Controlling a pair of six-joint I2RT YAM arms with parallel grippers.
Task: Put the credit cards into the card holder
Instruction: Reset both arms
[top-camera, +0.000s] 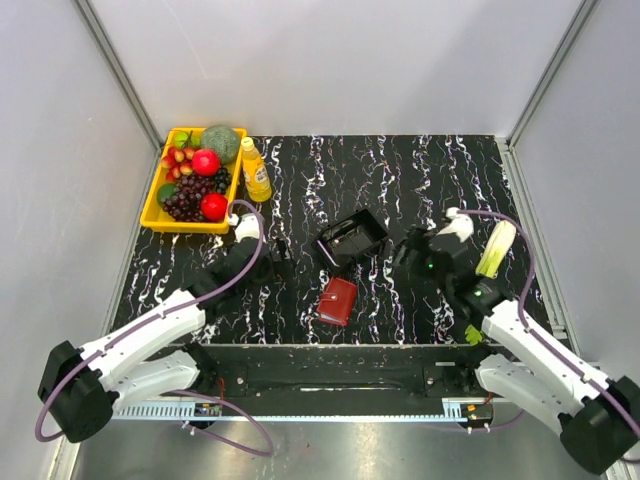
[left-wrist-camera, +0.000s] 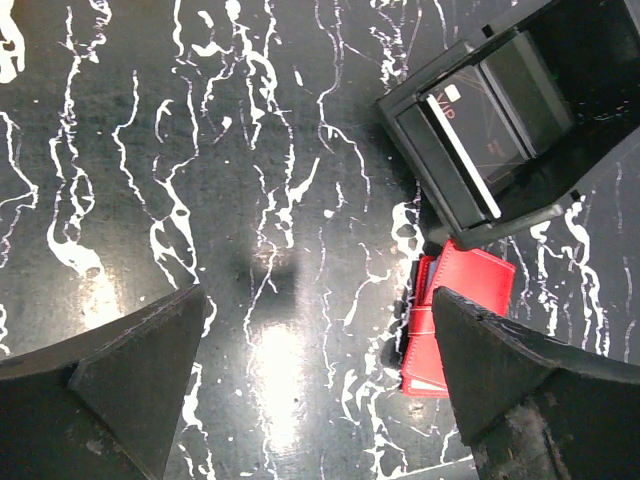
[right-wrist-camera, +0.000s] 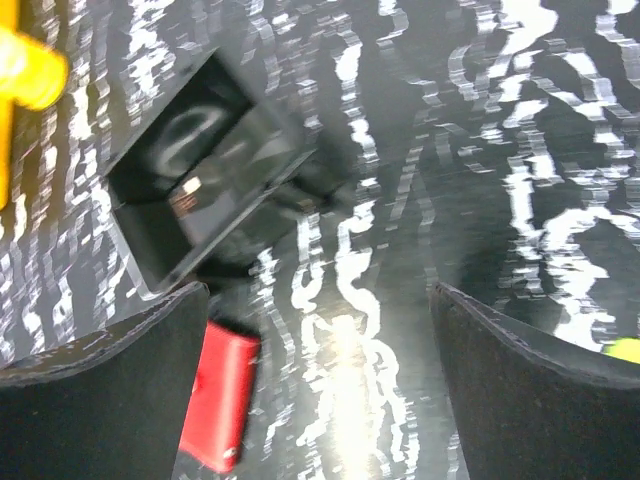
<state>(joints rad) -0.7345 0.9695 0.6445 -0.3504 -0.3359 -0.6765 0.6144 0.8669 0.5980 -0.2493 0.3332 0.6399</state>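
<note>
The card holder (top-camera: 338, 300) is a small red wallet lying flat near the table's front middle, just in front of a black box tray (top-camera: 352, 238). In the left wrist view the card holder (left-wrist-camera: 462, 285) shows beside my right finger, with a pale card edge (left-wrist-camera: 424, 384) at its near end. A dark credit card (left-wrist-camera: 478, 128) with a chip lies inside the tray. My left gripper (top-camera: 270, 255) hangs open over bare table, left of the wallet. My right gripper (top-camera: 414, 257) is open too, to the right of the tray, with nothing between its fingers.
A yellow tray (top-camera: 150, 212) of fruit stands at the back left, with an orange bottle (top-camera: 256, 170) next to it. A pale green vegetable (top-camera: 497, 248) lies at the right by my right arm. Walls close the table on three sides.
</note>
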